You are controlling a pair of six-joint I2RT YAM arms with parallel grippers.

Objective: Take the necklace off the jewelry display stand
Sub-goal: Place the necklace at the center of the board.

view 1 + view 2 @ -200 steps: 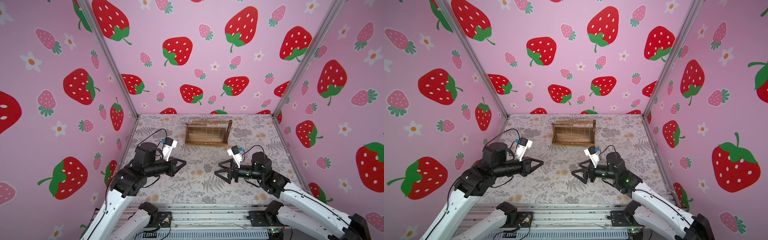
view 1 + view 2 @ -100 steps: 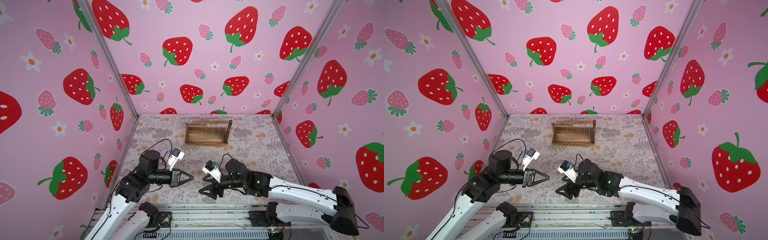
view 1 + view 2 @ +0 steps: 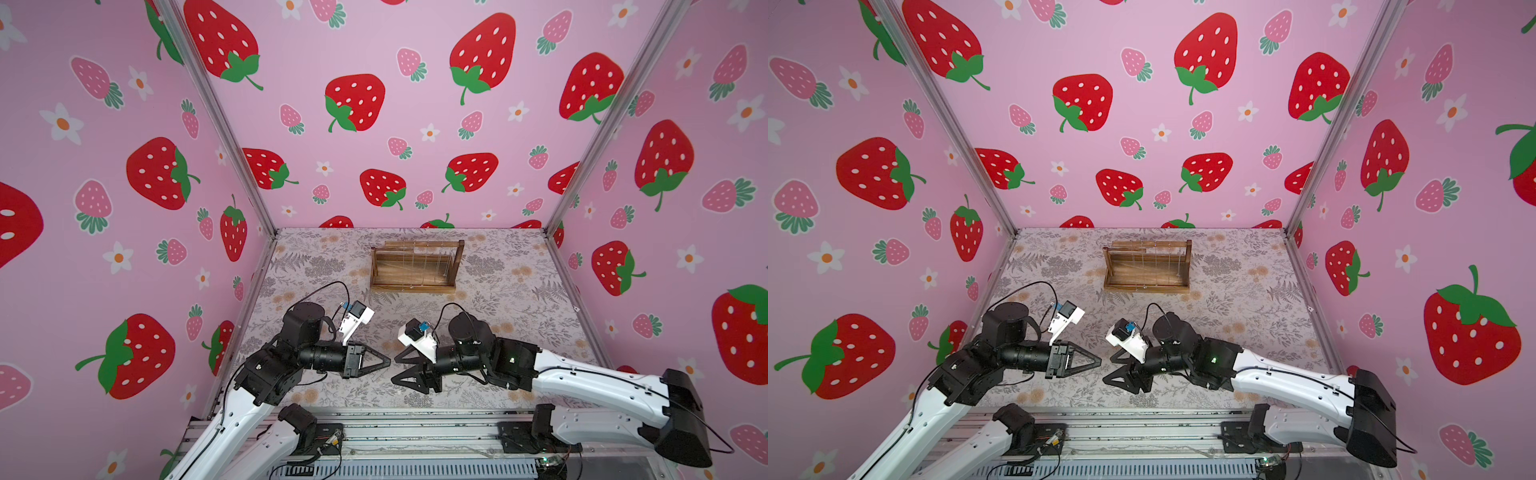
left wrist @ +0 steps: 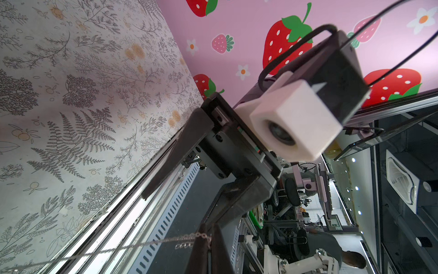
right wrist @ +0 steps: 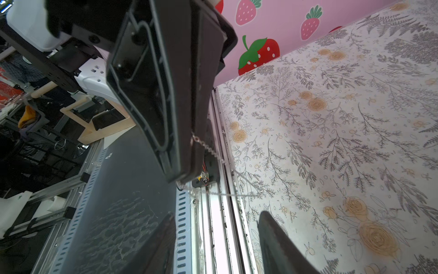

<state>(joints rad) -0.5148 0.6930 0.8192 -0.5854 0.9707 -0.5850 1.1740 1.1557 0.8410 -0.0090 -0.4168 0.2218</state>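
- Brown wooden jewelry display stand (image 3: 417, 266): on the floral-patterned bench (image 3: 519, 299), frame centre.
- Left gripper (image 3: 387, 365) and right gripper (image 3: 395, 369): facing, tips close, below it.
- Thin silver chain necklace (image 4: 166, 241): at the left gripper's tip.

Count: one jewelry display stand (image 3: 411, 286), one necklace (image 4: 142, 244) off it, two arms (left arm (image 3: 224, 432), right arm (image 3: 602, 382)), two grippers (left gripper (image 3: 388, 363), right gripper (image 3: 395, 370)); strands (image 3: 429, 259) on stand are too fine to count.

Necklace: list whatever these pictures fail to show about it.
- Left wrist view: the necklace runs off the picture's edge, so its far end is cut off.
- Right wrist view: the pinched stretch hides between the left gripper's fingers.
- Top views: it is too thin to see, and the strands on the jewelry display stand are too fine to count.
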